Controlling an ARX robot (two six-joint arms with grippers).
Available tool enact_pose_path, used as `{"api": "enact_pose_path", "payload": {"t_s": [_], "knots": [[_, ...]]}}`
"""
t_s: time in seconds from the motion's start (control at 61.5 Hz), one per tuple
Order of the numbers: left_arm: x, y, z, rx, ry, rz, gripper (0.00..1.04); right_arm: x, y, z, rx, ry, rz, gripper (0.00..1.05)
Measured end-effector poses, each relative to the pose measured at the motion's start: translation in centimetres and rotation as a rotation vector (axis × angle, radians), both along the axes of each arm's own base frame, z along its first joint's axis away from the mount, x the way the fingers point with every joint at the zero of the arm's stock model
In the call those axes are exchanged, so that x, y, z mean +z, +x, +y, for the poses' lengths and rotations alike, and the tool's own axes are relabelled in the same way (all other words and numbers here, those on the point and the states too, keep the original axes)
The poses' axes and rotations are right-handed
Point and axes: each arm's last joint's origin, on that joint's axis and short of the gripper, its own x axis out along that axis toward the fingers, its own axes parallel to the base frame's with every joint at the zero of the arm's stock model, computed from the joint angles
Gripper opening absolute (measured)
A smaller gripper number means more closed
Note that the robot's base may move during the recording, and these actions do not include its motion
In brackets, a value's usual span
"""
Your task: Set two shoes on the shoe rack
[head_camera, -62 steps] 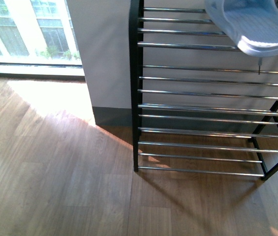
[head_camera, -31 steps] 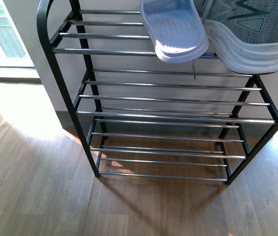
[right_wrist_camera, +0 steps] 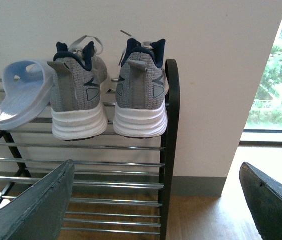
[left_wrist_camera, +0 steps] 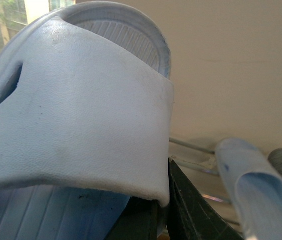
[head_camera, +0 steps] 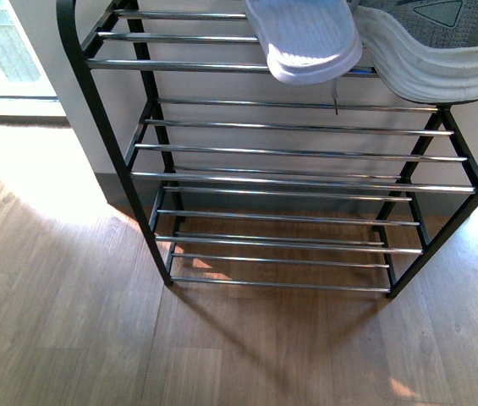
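Two grey shoes [right_wrist_camera: 108, 95] side by side on the top bars of the shoe rack [right_wrist_camera: 169, 150].
Straight ahead of the wide-open, empty right claw [right_wrist_camera: 150, 200], heels facing it. Pale blue slipper [left_wrist_camera: 76, 130] filling the left claw's view, beside a second slipper [left_wrist_camera: 255, 190]; held in its grip.

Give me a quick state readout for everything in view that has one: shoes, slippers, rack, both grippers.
Two grey sneakers: side by side on the rack's top tier, upright, heels outward.
Light blue slipper on rack: resting beside the sneakers, overhanging the front bar.
Second light blue slipper: held up at the left gripper.
Shoe rack: standing, lower tiers bare.
Left gripper: shut on the slipper.
Right gripper: open, holding nothing.
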Motion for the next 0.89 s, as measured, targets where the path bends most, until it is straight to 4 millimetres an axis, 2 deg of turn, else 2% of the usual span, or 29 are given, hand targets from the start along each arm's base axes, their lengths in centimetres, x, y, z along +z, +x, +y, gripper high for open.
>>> {"api": "enact_pose_path", "payload": {"t_s": [0.065,0.13,0.276,0.699,0.797,0.894], "knots": [[0.4,3.0,-1.8,-0.038,-0.021,0.014,0.02,0.0,0.0,0.0,0.000,0.000,0.000,0.96],[-0.3,6.6,-4.0,-0.087,-0.070,0.063,0.02,0.0,0.0,0.0,0.000,0.000,0.000,0.96],[-2.6,10.8,-6.1,-0.128,-0.162,0.133,0.02,0.0,0.0,0.0,0.000,0.000,0.000,0.96],[-10.9,19.2,-8.7,-0.162,-0.359,0.311,0.02,0.0,0.0,0.0,0.000,0.000,0.000,0.96],[-11.6,20.1,-8.8,-0.170,-0.384,0.325,0.02,0.0,0.0,0.0,0.000,0.000,0.000,0.96],[-11.5,20.7,-8.8,-0.175,-0.408,0.332,0.02,0.0,0.0,0.0,0.000,0.000,0.000,0.96]]}}
